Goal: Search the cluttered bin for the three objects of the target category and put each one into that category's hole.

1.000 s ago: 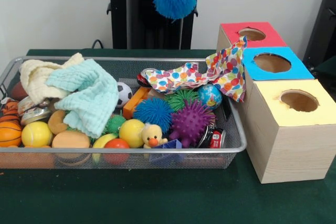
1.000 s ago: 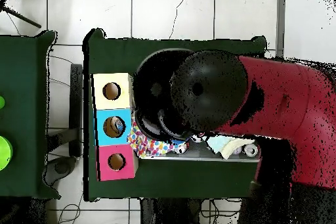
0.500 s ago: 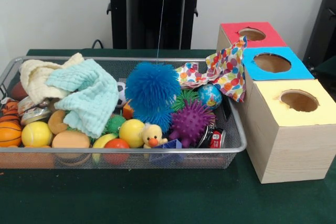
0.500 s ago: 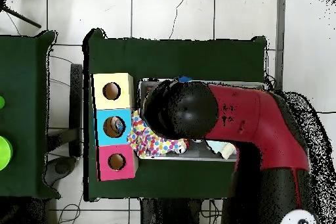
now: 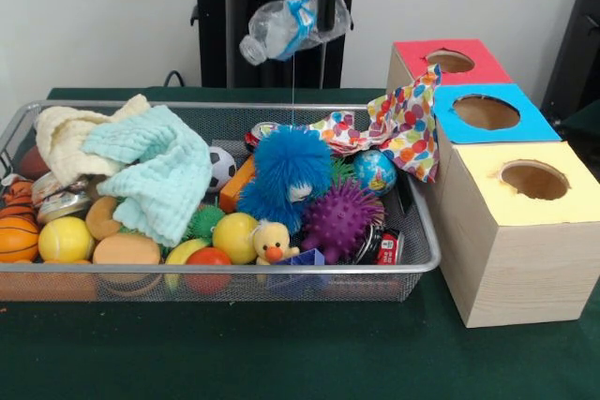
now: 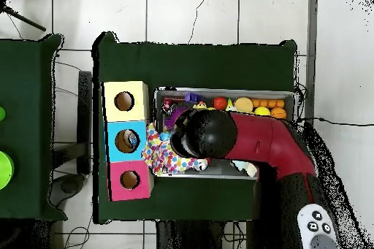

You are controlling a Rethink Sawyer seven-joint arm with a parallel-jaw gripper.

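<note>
A crushed clear plastic bottle [image 5: 292,27] with a blue label hangs high above the back of the wire-mesh bin [image 5: 234,270]. My gripper [image 5: 317,8] comes down from the top edge and is shut on it. A thin thread runs from the bottle down to a blue spiky ball [image 5: 289,173] lying in the bin. In the overhead view my red arm [image 6: 248,138] covers most of the bin [image 6: 219,90] and hides the bottle. I see no other bottle among the clutter.
Red [image 5: 412,51], blue [image 5: 534,124] and yellow [image 5: 487,185] boxes with round holes stand right of the bin. A spotted cloth [image 5: 394,124] drapes from the bin onto them. Teal cloth [image 5: 155,170], purple spiky ball [image 5: 342,217], duck [image 5: 272,241], can [image 5: 384,245] fill the bin.
The blue spiky ball has come down from the top edge into the bin on its thread. The gripper with the bottle has come down into the front view.
</note>
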